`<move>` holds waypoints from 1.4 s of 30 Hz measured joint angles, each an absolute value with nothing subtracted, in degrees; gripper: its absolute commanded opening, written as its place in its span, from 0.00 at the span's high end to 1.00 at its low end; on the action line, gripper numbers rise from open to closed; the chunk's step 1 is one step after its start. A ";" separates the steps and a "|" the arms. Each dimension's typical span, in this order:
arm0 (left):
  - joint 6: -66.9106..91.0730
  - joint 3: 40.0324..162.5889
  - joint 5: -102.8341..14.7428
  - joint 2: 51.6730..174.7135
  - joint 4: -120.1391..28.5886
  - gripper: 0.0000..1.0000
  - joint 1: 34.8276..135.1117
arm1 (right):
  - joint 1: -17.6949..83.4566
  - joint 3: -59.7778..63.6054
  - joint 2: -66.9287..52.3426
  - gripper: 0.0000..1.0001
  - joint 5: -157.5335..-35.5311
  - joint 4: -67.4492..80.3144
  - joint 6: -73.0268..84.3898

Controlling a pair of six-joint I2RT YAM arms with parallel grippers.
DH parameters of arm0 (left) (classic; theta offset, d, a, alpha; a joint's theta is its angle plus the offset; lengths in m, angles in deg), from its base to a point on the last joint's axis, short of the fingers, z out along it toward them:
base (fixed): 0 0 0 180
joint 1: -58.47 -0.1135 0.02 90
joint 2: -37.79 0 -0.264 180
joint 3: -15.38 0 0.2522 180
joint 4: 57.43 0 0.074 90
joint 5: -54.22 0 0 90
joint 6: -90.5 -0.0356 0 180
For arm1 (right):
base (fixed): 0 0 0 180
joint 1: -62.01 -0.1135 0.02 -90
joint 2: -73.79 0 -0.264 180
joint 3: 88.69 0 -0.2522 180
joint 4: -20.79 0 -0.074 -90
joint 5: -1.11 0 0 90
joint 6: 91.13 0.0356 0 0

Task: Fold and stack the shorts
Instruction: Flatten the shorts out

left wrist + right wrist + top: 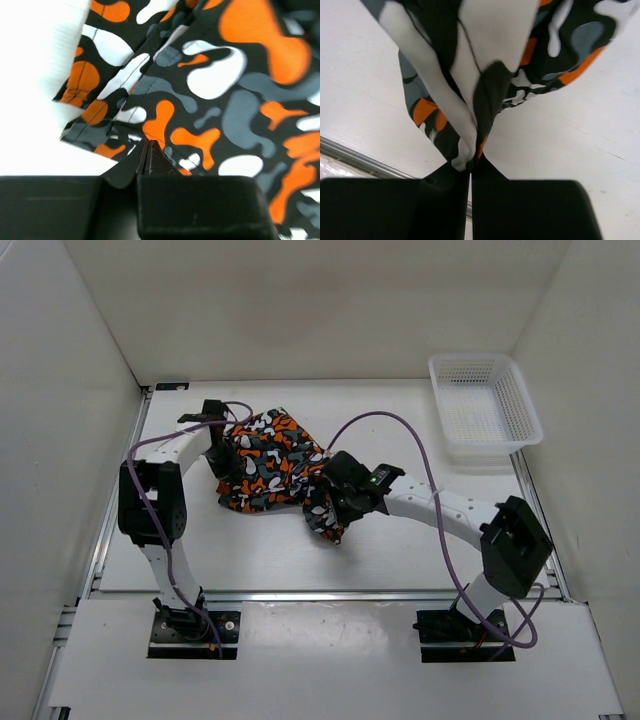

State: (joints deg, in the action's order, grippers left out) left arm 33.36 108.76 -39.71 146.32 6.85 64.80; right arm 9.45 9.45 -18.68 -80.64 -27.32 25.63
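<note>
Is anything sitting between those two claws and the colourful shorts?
Nothing visible. The left gripper and the right gripper are each shut on the shorts, pinching the fabric directly. The basket stands apart, far to the right.

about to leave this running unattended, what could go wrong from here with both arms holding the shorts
The right tool pinches only the tip of a bunched fold of the shorts; that thin hold could slip out under a pull.
The left tool also grips near a hem edge with just its tips, so tension between the arms might pull it free.
The shorts lie crumpled, not flat, so a fold from here would likely come out lopsided.
</note>
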 measured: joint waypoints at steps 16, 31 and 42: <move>32.40 107.33 -39.73 143.43 8.23 0.07 64.80 | 13.45 9.45 -13.08 1.00 -77.43 -30.56 23.93; 31.33 106.83 -41.15 150.58 6.52 0.73 64.75 | 13.45 9.85 -13.04 1.00 -77.17 -30.58 23.97; 31.24 106.90 -41.08 148.85 6.44 0.90 64.75 | 13.45 9.85 -13.04 1.00 -77.03 -30.58 23.97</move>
